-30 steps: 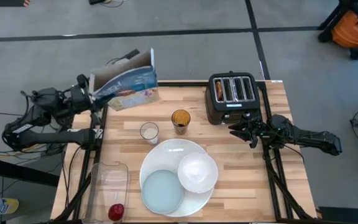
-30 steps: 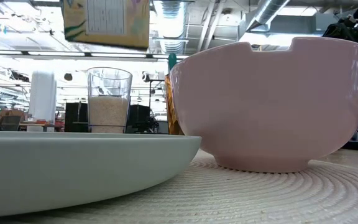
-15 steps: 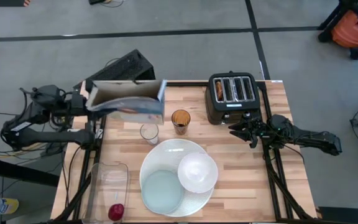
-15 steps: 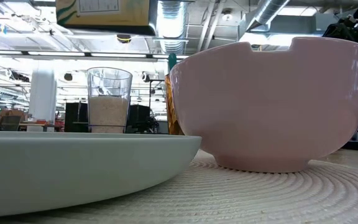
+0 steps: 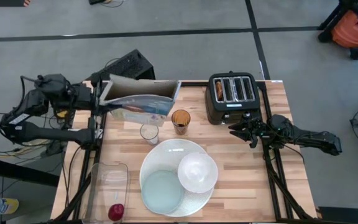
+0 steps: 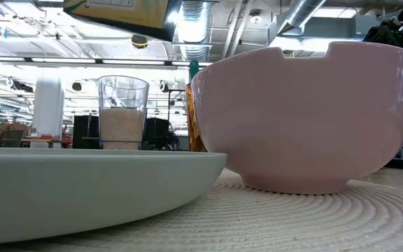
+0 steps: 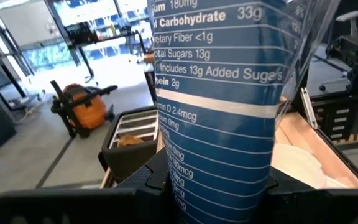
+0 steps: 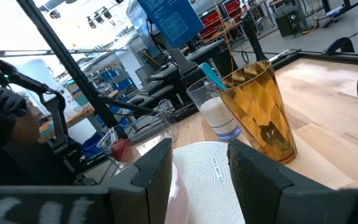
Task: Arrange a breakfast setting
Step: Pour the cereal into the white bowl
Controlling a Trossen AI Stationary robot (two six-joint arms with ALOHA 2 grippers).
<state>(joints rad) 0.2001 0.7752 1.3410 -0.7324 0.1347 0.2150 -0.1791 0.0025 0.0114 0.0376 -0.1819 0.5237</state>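
Left gripper (image 5: 98, 102) clamped on blue cereal box (image 5: 140, 102), box held roughly upright in the air over the table's far left, above the clear glass (image 5: 148, 132). Pink bowl (image 5: 197, 172) and small pale-blue plate (image 5: 163, 191) sit on large white plate (image 5: 166, 155). Right gripper (image 5: 236, 129) waits near the toaster (image 5: 232, 97), fingers apart.
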